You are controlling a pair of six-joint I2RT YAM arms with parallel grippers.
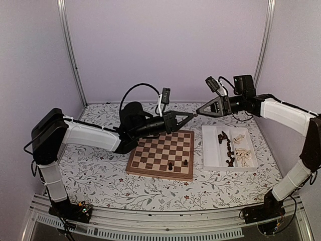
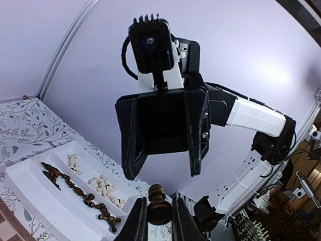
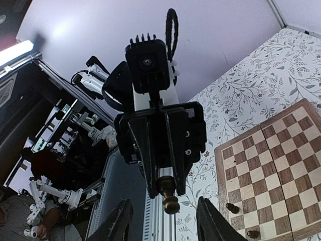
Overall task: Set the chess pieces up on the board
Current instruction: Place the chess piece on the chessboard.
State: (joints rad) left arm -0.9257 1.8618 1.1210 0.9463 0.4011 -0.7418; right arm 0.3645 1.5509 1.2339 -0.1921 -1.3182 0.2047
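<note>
tray (image 1: 210, 150) right of board (image 1: 153, 155), two pieces (image 1: 170, 165) on board

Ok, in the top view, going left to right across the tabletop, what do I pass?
Board → white tray → inside it, dark chess pieces → cream chess pieces.

left wrist view: the dark piece (image 2: 158, 211) loses its base at 6 o'clock between fingers of the left gripper (image 2: 159, 200), themselves cropped by the frame. from above, chess pieces (image 1: 243, 154) in the tray (image 1: 210, 150), 3 o'clock of the board (image 1: 155, 153), are too small to name.
</note>
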